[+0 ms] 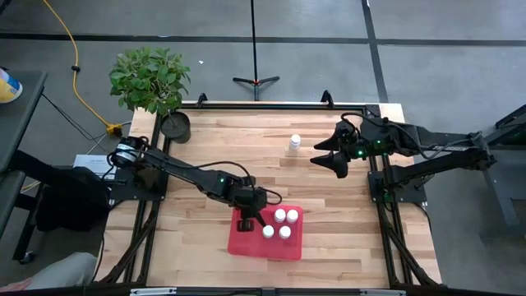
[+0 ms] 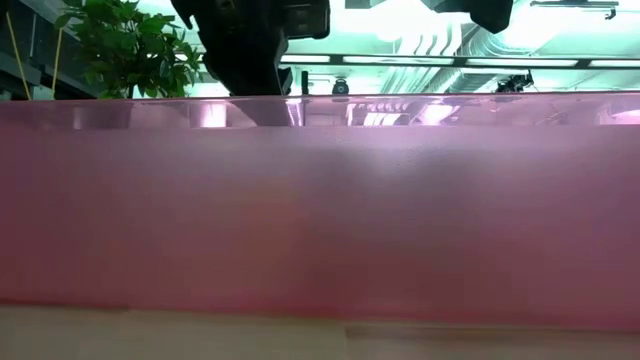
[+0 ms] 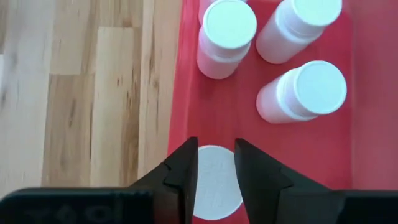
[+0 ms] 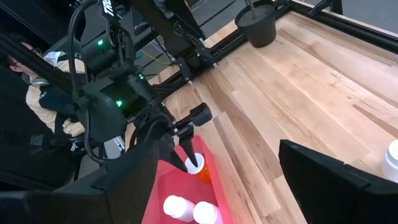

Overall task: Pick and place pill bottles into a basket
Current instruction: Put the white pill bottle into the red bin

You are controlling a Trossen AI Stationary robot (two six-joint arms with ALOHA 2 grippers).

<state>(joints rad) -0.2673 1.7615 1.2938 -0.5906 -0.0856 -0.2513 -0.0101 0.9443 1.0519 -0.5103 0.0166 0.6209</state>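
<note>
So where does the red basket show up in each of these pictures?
High view: basket, bottom centre.
Low view: its pink wall fills most of it.
Left wrist view: red floor under white bottles.
Right wrist view: bottom, left of centre.
Shared landmark: left gripper, shut on orange bottle.

left gripper (image 1: pixel 246 222) clamped; right gripper (image 1: pixel 329 161) spread, raised.

Even daylight — basket (image 2: pixel 320 230) (near) blurred

Robotics lab: framed workbench (image 1: pixel 246 148), concrete floor (image 1: pixel 312 49).
</note>
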